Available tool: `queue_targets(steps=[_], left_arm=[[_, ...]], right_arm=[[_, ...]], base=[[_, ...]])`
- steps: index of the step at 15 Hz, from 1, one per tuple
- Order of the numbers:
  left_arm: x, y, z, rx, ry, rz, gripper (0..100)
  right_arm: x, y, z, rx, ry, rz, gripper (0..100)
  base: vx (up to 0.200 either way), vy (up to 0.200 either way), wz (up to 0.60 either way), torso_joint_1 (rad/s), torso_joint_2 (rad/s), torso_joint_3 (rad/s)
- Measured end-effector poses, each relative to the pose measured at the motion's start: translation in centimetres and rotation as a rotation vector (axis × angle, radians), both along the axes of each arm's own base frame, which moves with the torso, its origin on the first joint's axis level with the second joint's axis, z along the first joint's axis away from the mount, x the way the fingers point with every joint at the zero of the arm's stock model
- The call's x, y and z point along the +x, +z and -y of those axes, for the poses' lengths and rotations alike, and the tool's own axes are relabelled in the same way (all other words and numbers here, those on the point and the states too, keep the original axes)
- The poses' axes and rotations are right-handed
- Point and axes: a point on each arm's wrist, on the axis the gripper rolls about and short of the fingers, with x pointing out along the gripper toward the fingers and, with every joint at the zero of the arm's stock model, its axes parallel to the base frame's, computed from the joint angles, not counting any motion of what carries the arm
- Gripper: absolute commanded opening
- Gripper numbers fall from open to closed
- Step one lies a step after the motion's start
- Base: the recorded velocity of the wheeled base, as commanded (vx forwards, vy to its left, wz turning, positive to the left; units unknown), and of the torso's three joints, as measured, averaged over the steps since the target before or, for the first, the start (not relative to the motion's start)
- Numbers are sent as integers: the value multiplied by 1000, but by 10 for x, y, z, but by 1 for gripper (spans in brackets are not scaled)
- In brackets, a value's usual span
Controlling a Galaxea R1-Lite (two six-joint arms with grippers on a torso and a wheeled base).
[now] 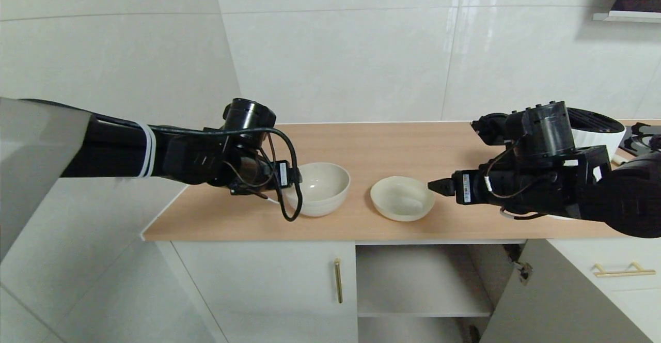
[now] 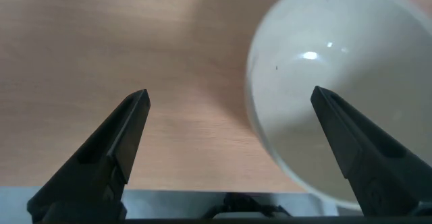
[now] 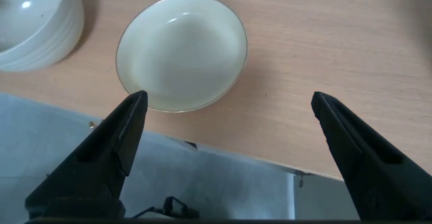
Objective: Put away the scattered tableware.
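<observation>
Standing near the front edge of a light wooden countertop (image 1: 392,146), 2 items were recorded: 1 deep white ribbed ceramic bowl (image 1: 321,187) to the left and 1 shallow cream ceramic bowl (image 1: 403,198) with a thin gold rim to the right, close but apart. The left gripper (image 2: 229,94) was spread wide and empty, with the deep bowl's rim seen between its fingers. The right gripper (image 3: 227,98) was likewise spread wide and empty, just right of the shallow bowl. Below, 1 open cabinet compartment (image 1: 418,281) and 1 closed white door with a brass handle (image 1: 337,281) were noted.
</observation>
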Motion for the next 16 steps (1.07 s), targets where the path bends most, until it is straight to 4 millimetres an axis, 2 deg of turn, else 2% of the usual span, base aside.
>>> queue_targets(steps=[5,6,11,16], left_arm=[[5,-14,6,15,-4,-27,100],[6,-16,7,13,-3,-30,0],[8,-18,8,11,-2,-32,0],[4,-10,7,3,-2,-15,0]], right_arm=[[2,2,-1,4,-18,28,100],[2,2,-1,5,-18,29,100],[3,2,-1,6,-25,33,100],[5,-3,-2,-4,-33,23,100]], base=[[0,0,0,0,0,0],[0,0,0,0,0,0],[0,0,0,0,0,0],[0,0,0,0,0,0]])
